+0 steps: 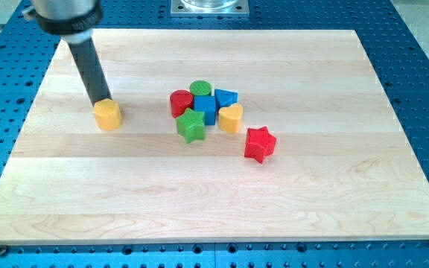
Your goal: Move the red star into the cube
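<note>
The red star (260, 144) lies on the wooden board, right of the middle, a little apart from a cluster. The blue cube (205, 108) sits in the middle of that cluster, up and left of the star. My tip (100, 101) is far to the view's left, touching the top edge of a yellow hexagonal block (108, 115). The rod slants up to the view's top left.
Around the cube are a red cylinder (180, 102), a green cylinder (200, 89), a blue triangular block (226, 97), a yellow heart (231, 117) and a green star (191, 126). The yellow heart lies between the red star and the cube. The board (334, 201) rests on a blue perforated table.
</note>
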`<state>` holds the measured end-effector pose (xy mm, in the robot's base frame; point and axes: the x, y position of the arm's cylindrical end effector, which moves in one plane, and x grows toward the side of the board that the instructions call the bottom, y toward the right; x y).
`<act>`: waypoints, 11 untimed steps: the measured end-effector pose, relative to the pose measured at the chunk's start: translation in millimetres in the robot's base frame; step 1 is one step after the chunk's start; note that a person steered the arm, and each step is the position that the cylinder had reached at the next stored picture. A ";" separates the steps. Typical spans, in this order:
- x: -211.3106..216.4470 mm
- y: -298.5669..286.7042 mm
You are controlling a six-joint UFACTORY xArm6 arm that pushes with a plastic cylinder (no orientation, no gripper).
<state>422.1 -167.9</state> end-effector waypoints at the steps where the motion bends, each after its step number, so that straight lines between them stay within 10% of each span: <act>1: 27.6 24.4; 2: 28.9 -28.7; 5: 146.4 132.4; 8: 107.8 291.2; 11: 74.5 233.3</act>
<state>496.6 65.5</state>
